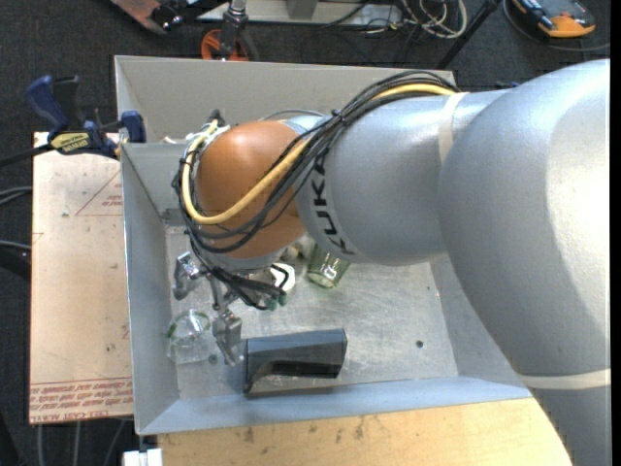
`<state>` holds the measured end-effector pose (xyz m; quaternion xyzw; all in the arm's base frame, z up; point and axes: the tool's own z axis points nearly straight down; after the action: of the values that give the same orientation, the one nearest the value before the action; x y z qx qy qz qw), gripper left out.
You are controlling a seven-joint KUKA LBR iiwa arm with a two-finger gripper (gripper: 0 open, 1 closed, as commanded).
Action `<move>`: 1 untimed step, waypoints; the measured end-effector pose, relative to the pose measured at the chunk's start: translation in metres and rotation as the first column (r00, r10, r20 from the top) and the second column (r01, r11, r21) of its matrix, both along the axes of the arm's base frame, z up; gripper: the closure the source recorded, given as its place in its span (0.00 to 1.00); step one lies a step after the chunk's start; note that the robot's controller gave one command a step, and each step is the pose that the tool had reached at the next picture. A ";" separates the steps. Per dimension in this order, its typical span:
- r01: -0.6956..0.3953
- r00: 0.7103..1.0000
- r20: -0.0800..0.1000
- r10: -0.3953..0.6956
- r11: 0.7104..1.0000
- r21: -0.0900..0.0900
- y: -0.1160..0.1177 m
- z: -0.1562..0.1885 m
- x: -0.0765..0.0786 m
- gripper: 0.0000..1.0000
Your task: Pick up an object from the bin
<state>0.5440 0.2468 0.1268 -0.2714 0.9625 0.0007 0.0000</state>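
You seem at the approach step: your hand point(221, 323) hangs lower left beside the dark grey block point(294, 357), its grip state untellable, so confirm closure before lifting.

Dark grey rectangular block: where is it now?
The dark grey rectangular block lies low in the camera view, along the bin's front wall, just right of the gripper.

bin point(408, 311) grey | box point(296, 355) dark grey | small can point(327, 270) olive green | wrist cover point(243, 163) orange
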 end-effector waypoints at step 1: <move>-0.141 0.990 0.004 0.141 0.990 0.000 0.005 -0.050 -0.010 0.00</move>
<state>0.5339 0.2517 0.0764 -0.3388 0.9408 0.0003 0.0018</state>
